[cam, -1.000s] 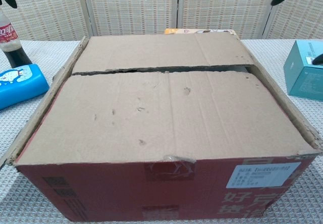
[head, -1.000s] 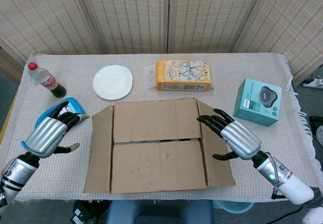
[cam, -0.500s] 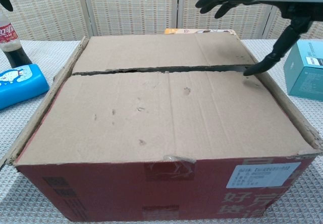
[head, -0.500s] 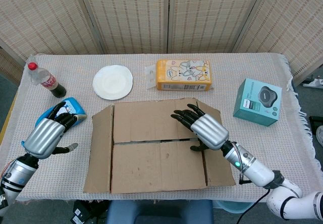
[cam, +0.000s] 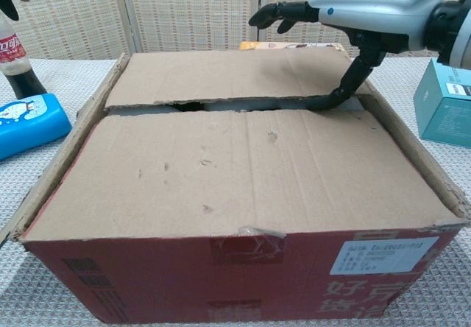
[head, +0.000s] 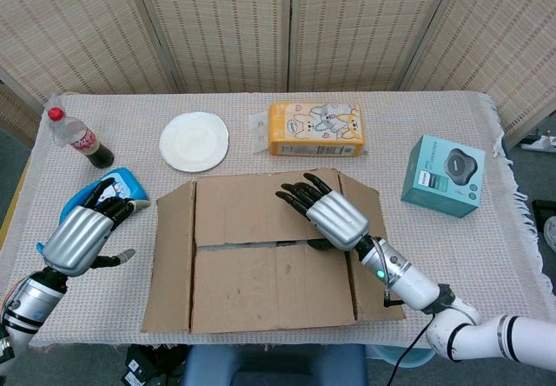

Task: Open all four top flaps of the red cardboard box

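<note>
From my seat the red cardboard box (cam: pixel 243 268) fills the middle of the table (head: pixel 452 256), its long flaps (head: pixel 265 208) lying nearly flat with a dark gap at the seam. My right hand (head: pixel 330 218) hovers spread over the far flap, thumb dipping into that seam; whether it actually grips the edge I can't tell. My left hand (head: pixel 80 232) hangs open beside the box, above a blue pack (head: pixel 122 180) it partly hides.
</note>
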Tool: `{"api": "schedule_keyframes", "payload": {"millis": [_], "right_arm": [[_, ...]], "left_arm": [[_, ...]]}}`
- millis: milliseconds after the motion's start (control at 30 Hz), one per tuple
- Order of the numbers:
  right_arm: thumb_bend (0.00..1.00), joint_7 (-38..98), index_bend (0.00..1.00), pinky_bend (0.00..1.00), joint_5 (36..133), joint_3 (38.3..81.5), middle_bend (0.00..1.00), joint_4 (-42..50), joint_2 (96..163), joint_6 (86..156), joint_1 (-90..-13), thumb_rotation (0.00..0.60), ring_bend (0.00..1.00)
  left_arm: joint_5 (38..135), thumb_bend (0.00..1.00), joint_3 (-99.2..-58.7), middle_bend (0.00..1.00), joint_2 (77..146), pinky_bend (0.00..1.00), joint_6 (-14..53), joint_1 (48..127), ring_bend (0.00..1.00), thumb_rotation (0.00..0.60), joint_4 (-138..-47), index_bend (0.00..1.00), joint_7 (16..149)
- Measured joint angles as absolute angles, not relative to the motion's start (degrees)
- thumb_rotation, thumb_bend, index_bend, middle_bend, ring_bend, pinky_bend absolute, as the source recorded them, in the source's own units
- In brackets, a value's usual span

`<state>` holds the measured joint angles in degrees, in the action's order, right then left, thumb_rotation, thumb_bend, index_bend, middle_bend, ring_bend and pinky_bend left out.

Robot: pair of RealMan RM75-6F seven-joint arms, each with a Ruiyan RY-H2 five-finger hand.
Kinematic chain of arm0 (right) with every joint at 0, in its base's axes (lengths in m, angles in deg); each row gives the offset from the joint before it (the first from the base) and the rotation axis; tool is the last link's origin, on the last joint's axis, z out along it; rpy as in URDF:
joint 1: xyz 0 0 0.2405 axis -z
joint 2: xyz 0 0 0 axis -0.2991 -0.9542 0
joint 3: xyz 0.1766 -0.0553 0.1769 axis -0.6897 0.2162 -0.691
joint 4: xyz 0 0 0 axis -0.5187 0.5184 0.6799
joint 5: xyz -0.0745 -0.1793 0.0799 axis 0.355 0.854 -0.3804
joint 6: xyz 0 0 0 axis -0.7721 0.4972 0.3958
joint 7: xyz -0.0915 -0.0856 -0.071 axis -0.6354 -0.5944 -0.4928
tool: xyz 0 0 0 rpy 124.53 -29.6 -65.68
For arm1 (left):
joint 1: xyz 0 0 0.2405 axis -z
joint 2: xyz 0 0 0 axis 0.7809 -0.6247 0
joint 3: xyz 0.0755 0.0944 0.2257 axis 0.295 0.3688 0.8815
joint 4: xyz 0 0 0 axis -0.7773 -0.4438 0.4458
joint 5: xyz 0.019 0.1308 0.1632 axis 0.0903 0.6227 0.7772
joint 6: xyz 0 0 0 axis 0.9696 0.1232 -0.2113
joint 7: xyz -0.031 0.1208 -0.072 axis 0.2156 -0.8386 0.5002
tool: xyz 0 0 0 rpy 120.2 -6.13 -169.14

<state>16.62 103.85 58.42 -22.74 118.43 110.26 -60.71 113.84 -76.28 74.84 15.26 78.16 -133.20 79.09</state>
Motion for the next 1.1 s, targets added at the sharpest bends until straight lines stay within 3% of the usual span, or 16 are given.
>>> {"api": "schedule_keyframes", "payload": {"millis": [333,667,1100], "right_arm": [[0.15,19.6,0.03,0.00,106.0,56.7,0.10,-21.5,118.3,116.3,-60.3,0.600,0.13],[0.15,21.9,0.03,0.00,102.8,51.0,0.10,-20.4,116.1,120.4,-60.5,0.600,0.13],[0.15,22.3,0.03,0.00,90.0,46.4,0.10,-4.2,121.2,117.0,-65.0,0.600,0.13]], "left_arm": [[114.2,0.24,-76.5,0.32,74.1,0.00,14.0,77.3,0.31,0.600,-133.5,0.25,79.5],[115.7,0.24,-76.7,0.32,73.9,0.00,12.6,76.6,0.31,0.600,-133.8,0.25,80.1],[120.2,0.24,-76.0,0.32,73.4,0.00,11.8,76.3,0.31,0.600,-133.1,0.27,84.0]]}}
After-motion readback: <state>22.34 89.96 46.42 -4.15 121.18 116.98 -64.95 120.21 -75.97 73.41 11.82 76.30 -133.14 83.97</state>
